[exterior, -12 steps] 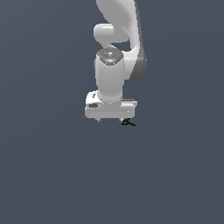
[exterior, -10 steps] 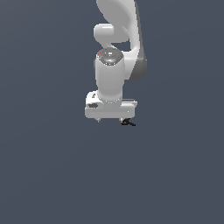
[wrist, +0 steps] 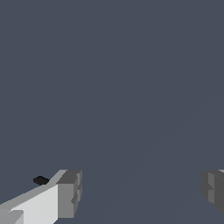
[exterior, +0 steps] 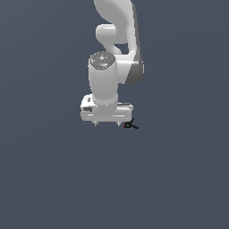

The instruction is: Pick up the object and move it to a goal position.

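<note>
Black object (exterior: 130, 125) unmoved since before, beside the spread, empty fingers (wrist: 70, 194).

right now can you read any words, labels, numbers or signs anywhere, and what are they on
None: no readable text in either view.
The white hand, open, carries no legible marking.
The tiny black object shows only a red spot, no lettering.
</note>
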